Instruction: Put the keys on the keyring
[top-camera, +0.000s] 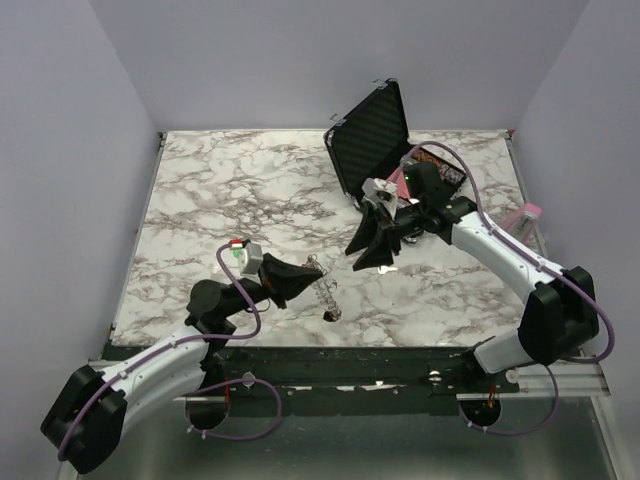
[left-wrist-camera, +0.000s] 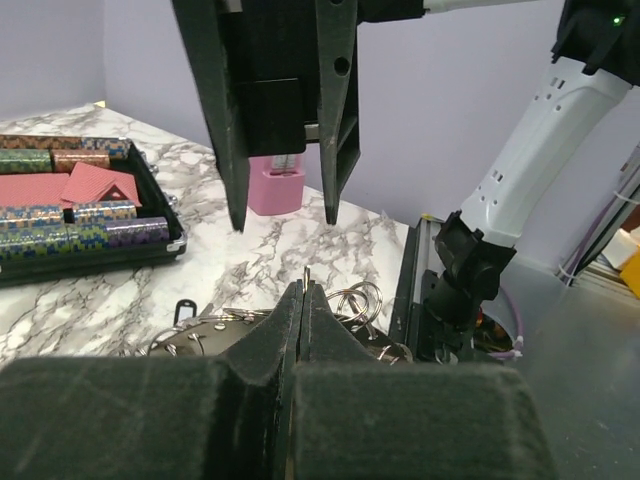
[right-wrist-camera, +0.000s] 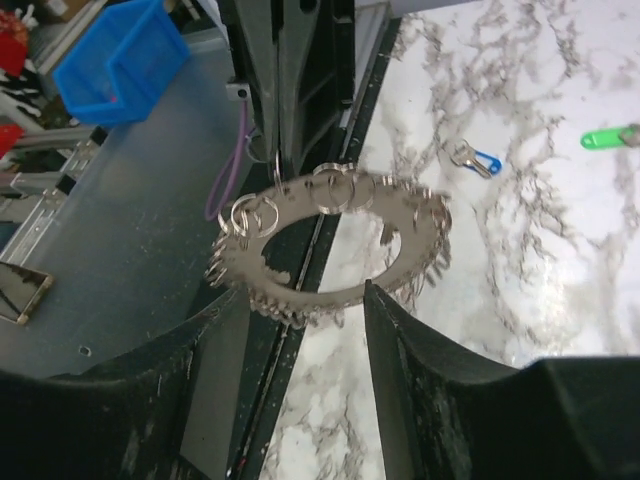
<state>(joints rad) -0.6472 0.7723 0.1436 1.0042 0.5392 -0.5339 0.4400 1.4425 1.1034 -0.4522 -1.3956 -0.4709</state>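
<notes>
One keyring (right-wrist-camera: 415, 250) here, and it's no plain loop: a flat silver ring-shaped plate with loads of little split rings hanging off its rim. It's near the front edge of the surface (top-camera: 230, 200), a bit left of centre. The left end effector (left-wrist-camera: 303, 295) has it by the edge, fingers clamped tight together on the metal. From the right wrist view it looks lifted and a little tilted rather than lying flat.

The right end effector (right-wrist-camera: 305, 300) is just beside it on the far-right side, fingers spread with a gap between the tips and the plate. They don't touch it, and they're not closed on anything.

Also on the marble in that view are a small silver-and-blue piece (right-wrist-camera: 473, 158) and a green thing (right-wrist-camera: 608, 137) too blurry to name.

The surface is white marble with grey veins, boxed in by pale lavender walls (top-camera: 330, 60). An open black case (top-camera: 375, 135) stands at the far side, right of centre, its tray packed with patterned rolls (left-wrist-camera: 60, 235). A pink object (top-camera: 530, 213) sits at the right edge, and a blue bin (right-wrist-camera: 120, 60) shows off the near side.

The left arm (top-camera: 150, 365) reaches in low from the near left. The right arm (top-camera: 500, 250) bends in from the near right, its end effector still short of the keyring.
</notes>
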